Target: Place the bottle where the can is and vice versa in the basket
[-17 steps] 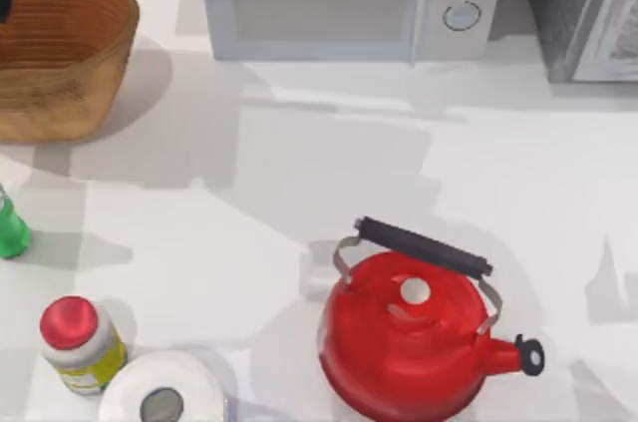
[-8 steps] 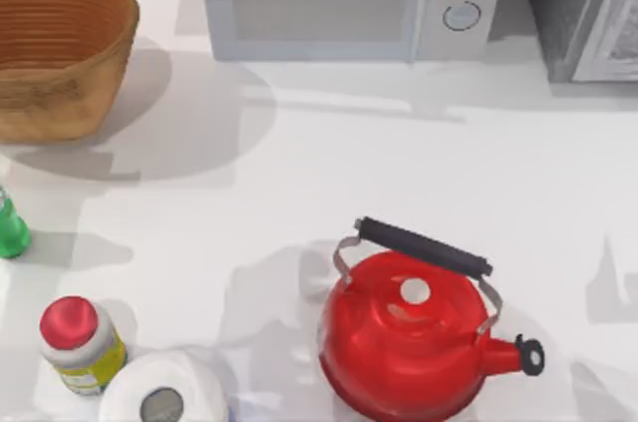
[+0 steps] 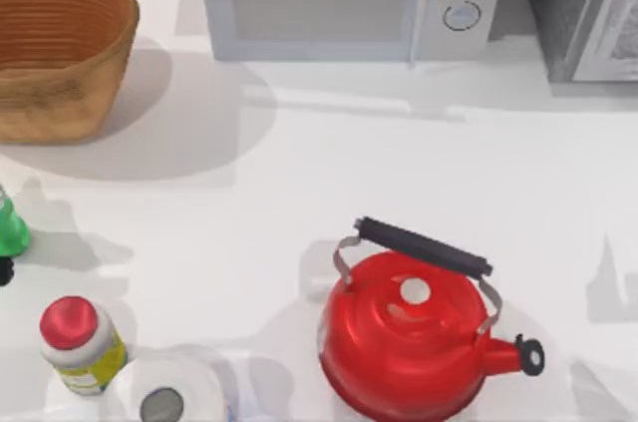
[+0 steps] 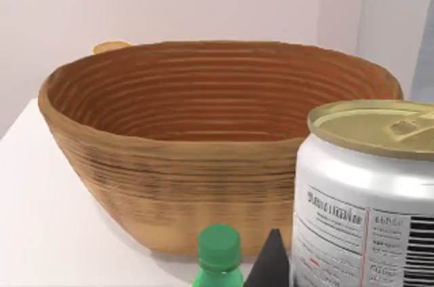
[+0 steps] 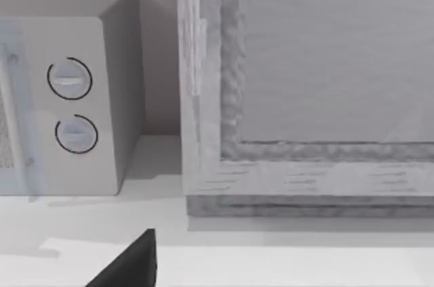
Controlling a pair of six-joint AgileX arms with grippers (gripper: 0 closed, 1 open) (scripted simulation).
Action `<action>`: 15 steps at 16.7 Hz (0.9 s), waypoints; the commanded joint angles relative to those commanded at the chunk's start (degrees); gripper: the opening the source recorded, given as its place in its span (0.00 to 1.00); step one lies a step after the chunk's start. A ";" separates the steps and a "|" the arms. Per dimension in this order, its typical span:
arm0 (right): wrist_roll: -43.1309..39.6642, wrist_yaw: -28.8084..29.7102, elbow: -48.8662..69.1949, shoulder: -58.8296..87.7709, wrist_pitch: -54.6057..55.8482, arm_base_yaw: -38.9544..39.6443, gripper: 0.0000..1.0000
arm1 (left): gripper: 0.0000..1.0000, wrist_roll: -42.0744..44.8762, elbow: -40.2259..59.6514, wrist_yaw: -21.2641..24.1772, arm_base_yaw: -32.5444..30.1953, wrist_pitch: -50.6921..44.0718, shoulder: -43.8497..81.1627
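Green bottle [image 3: 10, 229] sits at the top view's left edge, below the basket [image 3: 62, 53] in the upper left. Jar [image 3: 80, 342] and tape roll [image 3: 164, 397] crowd the lower left; red kettle [image 3: 409, 337] lower center. In the left wrist view the can [image 4: 369, 199] looms beside the bottle. Jaws: can't tell.

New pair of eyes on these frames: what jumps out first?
Probably the red kettle with its black handle, at the table's front right of centre. Next, the wicker basket at the far left corner, which the left wrist view shows with a bare inside. That view also has a silver can looming close, with the green bottle cap beside it.
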 joint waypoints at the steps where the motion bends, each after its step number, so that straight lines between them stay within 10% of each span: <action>1: 0.00 0.00 0.00 0.00 0.00 0.00 1.00 | 0.00 -0.13 -3.44 -0.08 -0.13 1.87 -3.69; 15: 0.00 0.00 0.00 0.00 0.00 0.00 1.00 | 0.00 -0.32 -11.07 1.88 -0.87 9.71 -9.96</action>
